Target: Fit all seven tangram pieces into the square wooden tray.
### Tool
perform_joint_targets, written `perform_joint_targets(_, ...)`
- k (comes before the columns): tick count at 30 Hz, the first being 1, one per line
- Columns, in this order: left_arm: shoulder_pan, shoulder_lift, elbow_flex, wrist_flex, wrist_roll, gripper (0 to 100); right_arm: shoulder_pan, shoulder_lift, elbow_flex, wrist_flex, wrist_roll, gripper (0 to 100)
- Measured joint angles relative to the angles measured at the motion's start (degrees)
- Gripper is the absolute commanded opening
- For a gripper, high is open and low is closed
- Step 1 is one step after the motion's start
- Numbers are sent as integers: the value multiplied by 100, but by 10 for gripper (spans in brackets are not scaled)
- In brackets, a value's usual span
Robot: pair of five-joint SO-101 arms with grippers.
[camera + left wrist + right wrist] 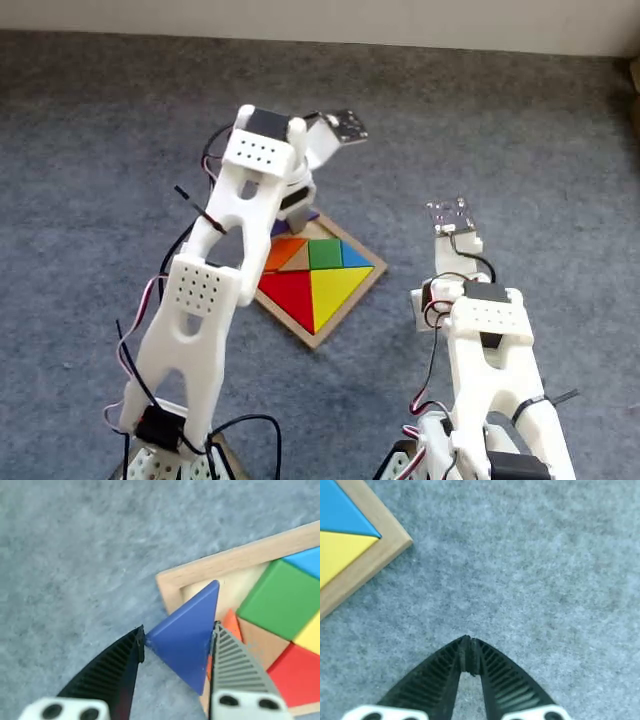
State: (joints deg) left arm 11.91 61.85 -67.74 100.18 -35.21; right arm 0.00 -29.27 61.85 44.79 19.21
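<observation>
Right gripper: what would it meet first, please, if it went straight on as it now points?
Probably only the grey carpet; the right gripper aims at a bare patch, the square wooden tray lying off to one side. Depth is unclear.

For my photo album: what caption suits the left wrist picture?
Left gripper holds a blue triangle at the unfilled corner of the wooden tray.

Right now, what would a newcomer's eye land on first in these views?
The left hand grips a dark blue triangle over one corner of the wooden tray, where a bare gap shows next to the green piece. The right hand is shut above plain grey carpet, near another corner of the tray.
</observation>
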Motion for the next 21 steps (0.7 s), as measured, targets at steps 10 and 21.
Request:
perform_joint_targets(10,176,0,0,0,0,280,0,0,0,0,0,5)
perform_joint_targets(21,158,-211,-299,0,220,280,0,0,0,0,0,5)
